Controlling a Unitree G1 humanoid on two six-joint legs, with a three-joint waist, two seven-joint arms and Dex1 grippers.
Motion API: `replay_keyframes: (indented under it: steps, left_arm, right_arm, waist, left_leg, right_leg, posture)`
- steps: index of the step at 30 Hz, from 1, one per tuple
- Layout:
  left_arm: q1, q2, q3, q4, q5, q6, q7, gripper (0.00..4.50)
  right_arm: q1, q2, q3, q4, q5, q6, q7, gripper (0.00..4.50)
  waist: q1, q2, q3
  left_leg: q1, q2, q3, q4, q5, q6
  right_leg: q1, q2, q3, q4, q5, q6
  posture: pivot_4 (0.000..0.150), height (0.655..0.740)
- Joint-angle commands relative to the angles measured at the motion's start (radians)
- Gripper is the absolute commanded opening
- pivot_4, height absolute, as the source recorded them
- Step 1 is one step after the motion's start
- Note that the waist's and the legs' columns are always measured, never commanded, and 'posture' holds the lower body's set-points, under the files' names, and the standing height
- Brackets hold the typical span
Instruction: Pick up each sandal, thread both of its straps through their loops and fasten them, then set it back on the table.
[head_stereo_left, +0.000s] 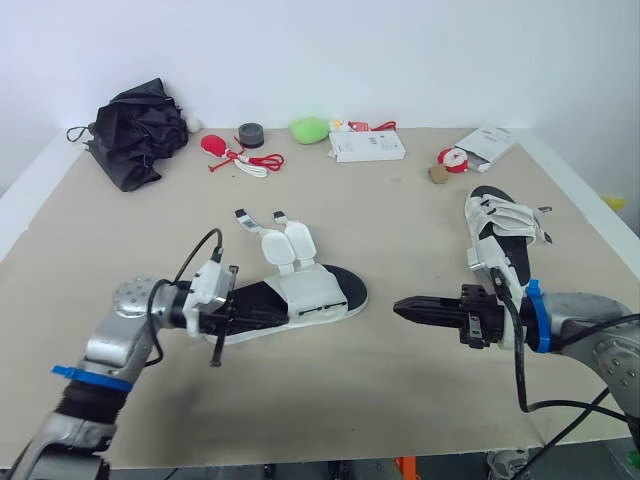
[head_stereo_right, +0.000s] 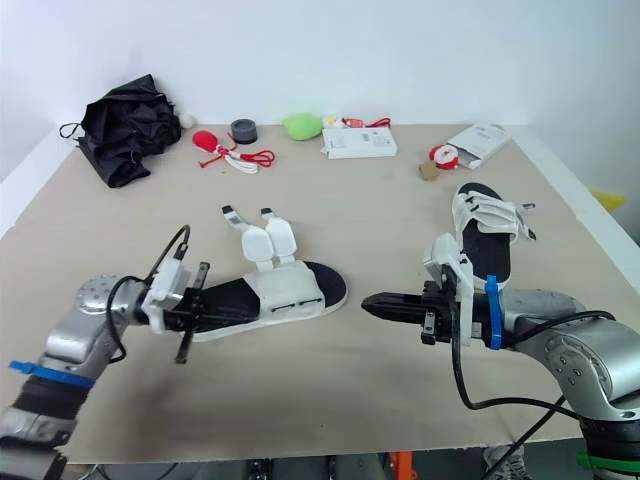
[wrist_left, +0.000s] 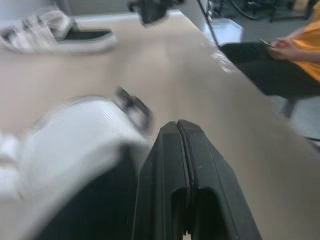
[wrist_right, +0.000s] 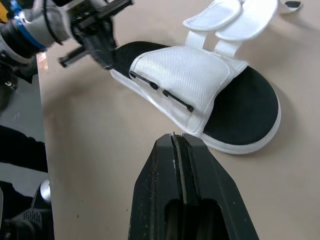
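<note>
A: Surface: one beige desk set against a plain white wall. What do we list under containers?

B: Two entries. A white box at the far edge, shut; we cannot tell its contents. A white packet at the far right corner, with a red-and-white item at its mouth. We cannot tell whether that item lies in the packet or beside it.

A: Task items?

B: Two sandals, well apart. The open sandal lies flat mid-desk, both straps flung back clear of their loops. The strapped sandal lies flat on the right, straps closed across it.

A: Arms?

B: The left gripper has its jaws pressed together with nothing between them, and it lies over the heel end of the open sandal. The right gripper also has its jaws pressed together and empty. It points at that sandal's toe, near but apart, with the strapped sandal just behind it.

A: Sundries?

B: Along the far edge we list a black fabric bundle at the left, a red tag with cord, a dark tape roll and a green lump. All of these sit well away from both sandals. Past the desk edge we note a seated person.
</note>
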Motion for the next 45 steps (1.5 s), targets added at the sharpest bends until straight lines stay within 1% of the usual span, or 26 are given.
replay_keyframes:
  steps: [1, 4, 6, 7, 10, 14, 16, 19, 21, 27, 28, 32, 36, 41, 42, 44, 45]
  left_arm:
    - [-0.006, 0.026, 0.057, -0.024, -0.017, 0.022, 0.031, 0.00]
    - [-0.024, 0.031, 0.077, 0.017, 0.012, 0.035, 0.085, 0.00]
    - [-0.043, 0.019, 0.080, 0.041, 0.027, 0.061, 0.136, 0.55]
    - [-0.055, 0.005, 0.080, 0.047, 0.022, 0.081, 0.160, 0.88]
    - [-0.071, -0.022, 0.068, 0.039, 0.019, 0.108, 0.201, 2.23]
    - [-0.033, -0.018, 0.021, -0.029, 0.030, 0.088, 0.152, 4.18]
    - [-0.016, -0.008, 0.004, -0.036, 0.042, 0.067, 0.123, 4.18]
    - [-0.001, 0.000, -0.018, -0.042, 0.055, 0.066, 0.095, 4.18]
    - [-0.002, -0.002, -0.029, -0.034, 0.068, 0.065, 0.098, 4.18]
    - [-0.028, -0.009, -0.043, 0.007, 0.121, 0.097, 0.153, 4.18]
    - [-0.033, -0.017, -0.052, 0.017, 0.143, 0.095, 0.171, 4.18]
    - [-0.050, -0.061, -0.081, 0.002, 0.151, 0.133, 0.210, 4.18]
    - [-0.072, -0.103, -0.123, 0.002, 0.170, 0.130, 0.215, 4.18]
    - [-0.087, -0.147, -0.139, 0.029, 0.180, 0.113, 0.224, 4.18]
    - [-0.089, -0.156, -0.136, 0.036, 0.174, 0.112, 0.223, 3.94]
    - [-0.094, -0.162, -0.137, 0.044, 0.169, 0.112, 0.211, 3.35]
    - [-0.096, -0.163, -0.137, 0.049, 0.173, 0.104, 0.208, 2.91]
  right_arm:
    - [-0.021, -0.011, -0.014, 0.003, -0.008, -0.017, 0.019, 0.06]
    - [-0.036, -0.004, -0.002, 0.016, -0.021, -0.022, 0.025, 0.06]
    - [-0.048, 0.002, 0.005, 0.024, -0.028, -0.025, 0.027, 0.00]
    - [-0.056, 0.006, 0.010, 0.030, -0.032, -0.025, 0.027, 0.00]
    - [-0.072, 0.015, 0.019, 0.036, -0.038, -0.025, 0.028, 0.00]
    - [-0.077, 0.024, 0.022, 0.030, -0.037, -0.019, 0.026, 0.00]
    - [-0.073, 0.025, 0.019, 0.027, -0.038, -0.018, 0.024, 0.00]
    - [-0.066, 0.025, 0.007, 0.020, -0.032, -0.014, 0.018, 0.00]
    - [-0.064, 0.026, 0.003, 0.016, -0.027, -0.011, 0.014, 0.00]
    - [-0.059, 0.035, 0.000, 0.004, -0.019, -0.005, -0.005, 0.00]
    - [-0.056, 0.038, -0.002, 0.002, -0.018, -0.005, -0.011, 0.00]
    - [-0.048, 0.044, -0.008, -0.006, -0.015, -0.006, -0.022, 0.00]
    - [-0.051, 0.047, -0.003, -0.008, -0.019, -0.011, -0.029, 0.00]
    - [-0.068, 0.056, 0.009, -0.007, -0.024, -0.011, -0.041, 0.00]
    - [-0.069, 0.057, 0.010, -0.009, -0.023, -0.011, -0.042, 0.00]
    - [-0.069, 0.058, 0.010, -0.010, -0.022, -0.010, -0.044, 0.00]
    - [-0.070, 0.059, 0.011, -0.010, -0.023, -0.010, -0.045, 0.00]
  waist:
    - [0.005, 0.000, 0.000]
    - [0.005, 0.000, 0.000]
    - [0.005, 0.000, 0.000]
    - [0.005, 0.000, 0.000]
    - [0.004, 0.000, 0.000]
    - [0.004, 0.000, 0.000]
    - [0.004, 0.000, 0.000]
    - [0.004, 0.000, 0.000]
    - [0.004, 0.000, 0.000]
    - [0.004, 0.000, 0.000]
    - [0.004, 0.000, 0.000]
    - [0.004, 0.000, 0.000]
    - [0.005, 0.000, 0.000]
    - [0.004, 0.000, 0.000]
    - [0.004, 0.000, 0.000]
    - [0.004, 0.000, 0.000]
    - [0.004, 0.000, 0.000]
  left_leg:
    - [0.000, 0.000, -0.001, 0.000, 0.000, 0.000]
    - [0.000, 0.000, 0.000, 0.001, 0.001, 0.000]
    - [0.000, 0.000, 0.000, 0.001, 0.001, 0.000]
    - [0.000, 0.000, 0.001, 0.001, 0.001, 0.000]
    - [-0.001, 0.000, 0.001, 0.001, 0.001, 0.000]
    - [-0.001, 0.000, 0.001, 0.000, 0.000, 0.000]
    - [-0.001, 0.000, 0.000, 0.000, 0.000, -0.001]
    - [-0.001, 0.000, 0.000, 0.000, 0.000, -0.001]
    - [-0.001, 0.000, 0.000, 0.000, 0.000, -0.001]
    - [0.000, 0.000, 0.000, 0.001, 0.000, -0.001]
    - [0.000, 0.000, 0.000, 0.001, 0.000, -0.001]
    - [-0.001, 0.000, 0.000, 0.001, 0.000, -0.001]
    - [-0.001, -0.001, 0.001, 0.001, 0.000, 0.000]
    - [0.000, -0.001, 0.001, 0.001, 0.000, 0.000]
    - [0.000, -0.001, 0.001, 0.001, 0.000, 0.000]
    - [-0.001, -0.001, 0.000, 0.001, 0.000, 0.000]
    - [-0.001, -0.001, 0.000, 0.001, 0.000, 0.000]
  right_leg:
    - [0.000, 0.000, -0.001, 0.000, 0.000, 0.000]
    - [0.001, -0.001, -0.001, 0.000, 0.000, 0.001]
    - [0.001, -0.001, -0.001, -0.001, 0.000, 0.000]
    - [0.000, -0.001, -0.001, -0.001, 0.001, 0.001]
    - [0.000, -0.001, -0.001, 0.000, 0.002, 0.002]
    - [0.000, -0.001, 0.000, 0.000, 0.001, 0.000]
    - [0.000, -0.001, 0.000, 0.000, 0.003, -0.005]
    - [0.000, -0.001, 0.000, 0.000, 0.002, -0.004]
    - [0.000, -0.001, -0.001, 0.000, 0.001, -0.001]
    - [0.000, -0.001, -0.001, 0.000, 0.001, 0.000]
    - [0.000, -0.001, -0.001, 0.000, 0.001, 0.000]
    - [0.000, -0.001, 0.000, 0.000, 0.001, 0.000]
    - [0.000, -0.001, 0.000, 0.000, 0.002, 0.001]
    - [0.000, -0.001, 0.001, 0.000, 0.002, 0.001]
    - [0.000, -0.001, 0.001, 0.000, 0.002, 0.001]
    - [0.000, -0.001, 0.000, 0.000, 0.002, 0.000]
    - [0.000, -0.001, 0.000, 0.000, 0.002, 0.001]
  posture:
    - [0.150, 0.7400]
    - [0.150, 0.7400]
    - [0.150, 0.7400]
    - [0.150, 0.7400]
    - [0.150, 0.7400]
    - [0.150, 0.7400]
    - [0.150, 0.7400]
    - [0.150, 0.7400]
    - [0.150, 0.7400]
    - [0.150, 0.7400]
    - [0.150, 0.7400]
    - [0.150, 0.7400]
    - [0.150, 0.7400]
    - [0.150, 0.7400]
    - [0.150, 0.7400]
    - [0.150, 0.7400]
    - [0.150, 0.7400]
